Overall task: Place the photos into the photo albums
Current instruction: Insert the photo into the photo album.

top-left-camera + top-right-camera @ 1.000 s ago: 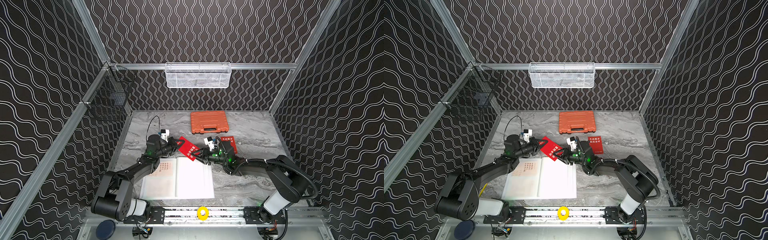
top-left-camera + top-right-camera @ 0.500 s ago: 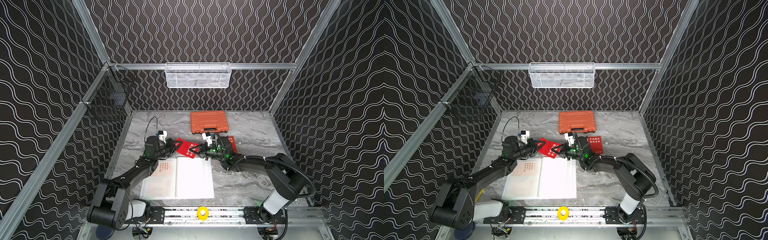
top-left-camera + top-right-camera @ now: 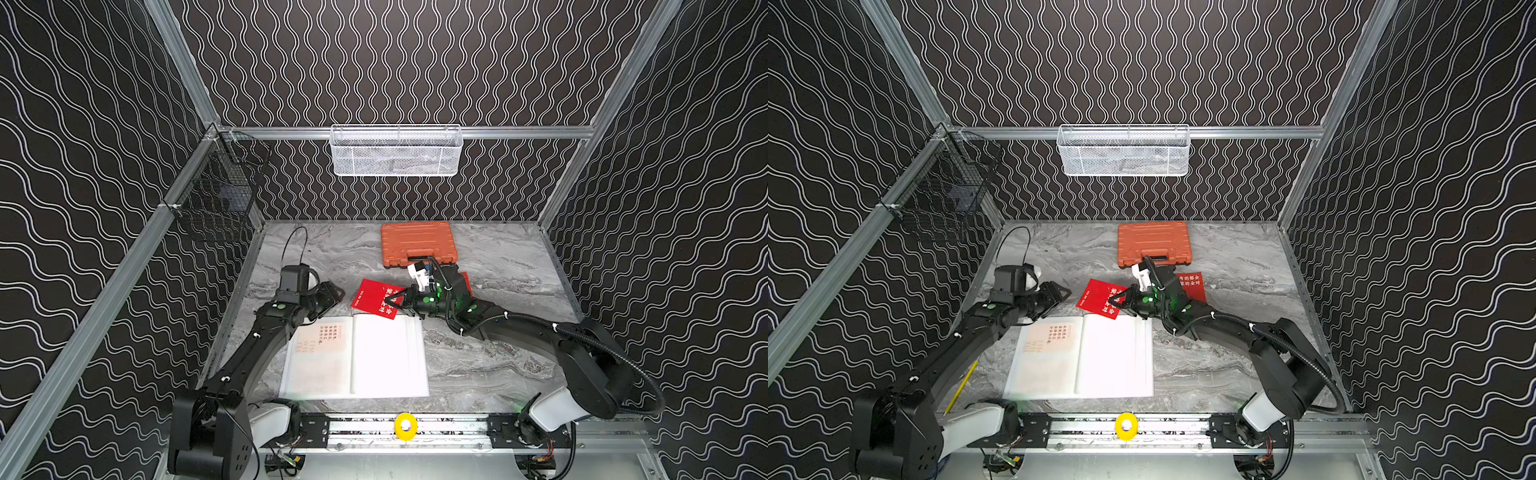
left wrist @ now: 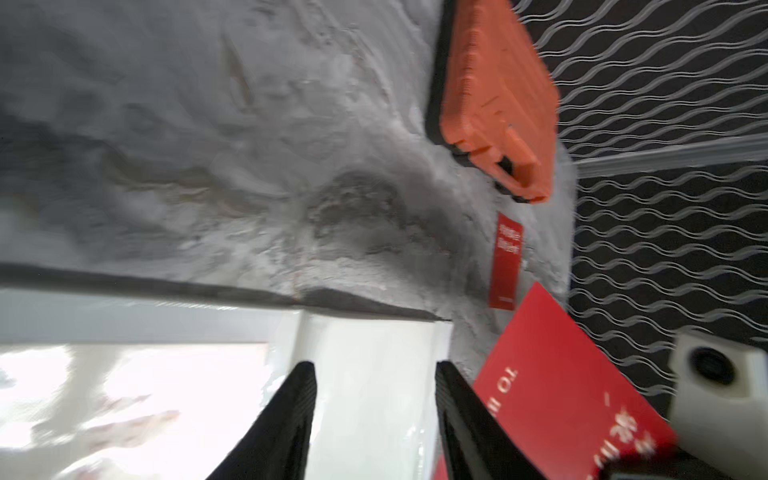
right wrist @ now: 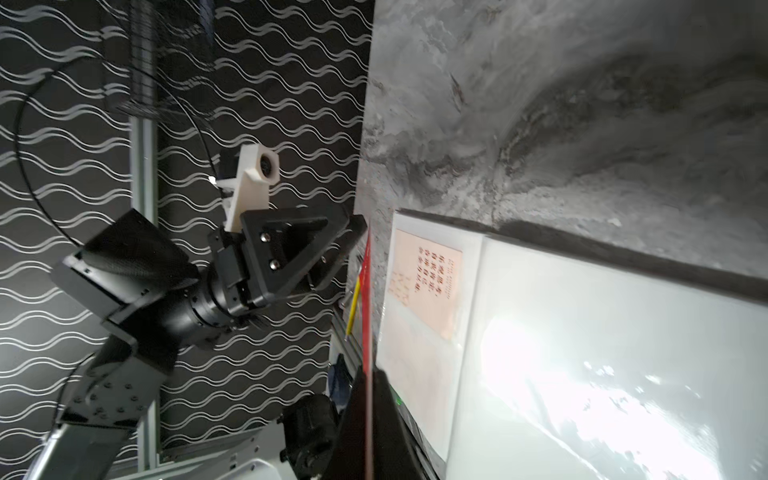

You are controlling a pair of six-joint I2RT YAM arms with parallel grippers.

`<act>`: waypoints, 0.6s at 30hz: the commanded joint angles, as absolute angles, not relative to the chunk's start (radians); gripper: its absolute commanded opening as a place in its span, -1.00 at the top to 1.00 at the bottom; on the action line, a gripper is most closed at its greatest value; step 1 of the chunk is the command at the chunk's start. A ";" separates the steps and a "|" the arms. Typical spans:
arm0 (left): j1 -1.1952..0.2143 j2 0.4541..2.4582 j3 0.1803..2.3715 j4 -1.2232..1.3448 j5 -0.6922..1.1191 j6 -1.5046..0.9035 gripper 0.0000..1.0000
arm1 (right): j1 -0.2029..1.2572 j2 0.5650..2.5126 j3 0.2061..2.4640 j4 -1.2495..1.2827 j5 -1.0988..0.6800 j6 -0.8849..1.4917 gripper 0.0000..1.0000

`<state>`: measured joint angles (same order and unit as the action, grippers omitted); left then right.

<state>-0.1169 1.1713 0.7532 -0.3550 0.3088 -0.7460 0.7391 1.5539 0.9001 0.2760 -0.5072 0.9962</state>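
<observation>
**Status.** The right pincer [image 3: 392, 300] was closed on one edge of a red photo [image 3: 371, 296] and held it just beyond the far edge of the open photo album [image 3: 386, 365]. In the right wrist view this photo appeared edge-on between the closed jaws. The left pincer [image 3: 337, 294] stood open and empty, near the photo's free end but not touching it. One cream photo [image 3: 326, 337] already sat in the album page on the robot's left. A second red photo [image 3: 1192, 281] lay on the desk [image 3: 498, 332] behind the right arm.

**Hazards.**
- The grip covered a single edge only. The thin photo could pivot or slip if its free corner struck the album's edge or a sleeve lip.
- Nothing restrained the album, so that push could slide it across the desk.
- The open left pincer was close enough to clip the photo during the approach.
</observation>
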 commanded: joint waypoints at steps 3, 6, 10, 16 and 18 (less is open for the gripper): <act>-0.062 1.148 0.733 -0.542 0.190 -0.651 -0.04 | 0.769 1.538 0.943 -0.026 -0.541 0.862 1.00; -0.030 1.129 0.702 -0.545 0.173 -0.656 -0.03 | 0.804 1.540 0.954 -0.088 -0.552 0.839 1.00; 0.003 1.117 0.669 -0.543 0.140 -0.651 -0.03 | 0.851 1.560 0.987 -0.172 -0.546 0.802 1.00; 0.081 1.115 0.610 -0.511 0.098 -0.647 -0.03 | 0.914 1.588 0.990 -0.192 -0.570 0.824 1.00; 0.110 1.097 0.581 -0.489 0.092 -0.659 -0.03 | 0.930 1.598 0.992 -0.210 -0.557 0.828 1.00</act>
